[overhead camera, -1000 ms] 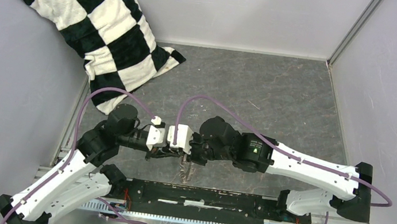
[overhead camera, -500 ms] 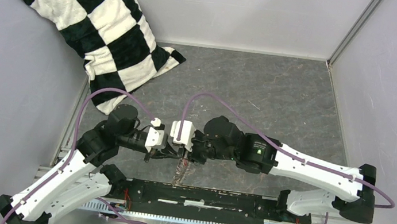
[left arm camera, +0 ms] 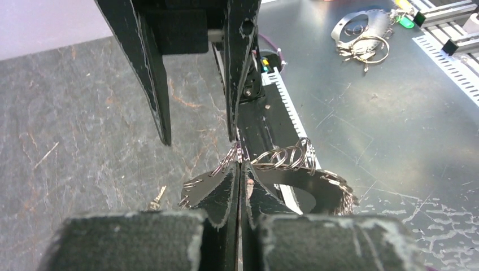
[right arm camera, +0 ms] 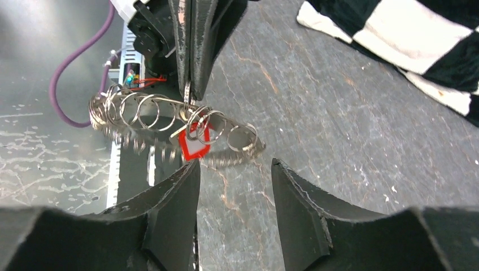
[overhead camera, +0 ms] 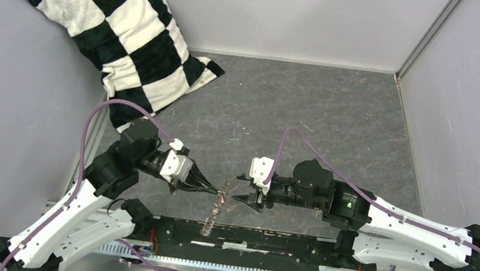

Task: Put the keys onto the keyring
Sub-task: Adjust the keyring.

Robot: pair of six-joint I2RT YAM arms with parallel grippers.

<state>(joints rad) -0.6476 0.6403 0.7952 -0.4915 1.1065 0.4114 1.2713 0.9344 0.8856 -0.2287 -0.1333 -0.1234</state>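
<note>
silver keyring (overhead camera: 215, 209) hangs from left pincer (overhead camera: 220, 192) (clamped tight).

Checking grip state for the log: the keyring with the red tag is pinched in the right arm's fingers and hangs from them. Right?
No. The left fingers are the ones pinching the keyring, and it hangs from them. The right fingers stand open and apart from it. The right wrist view shows this.
</note>
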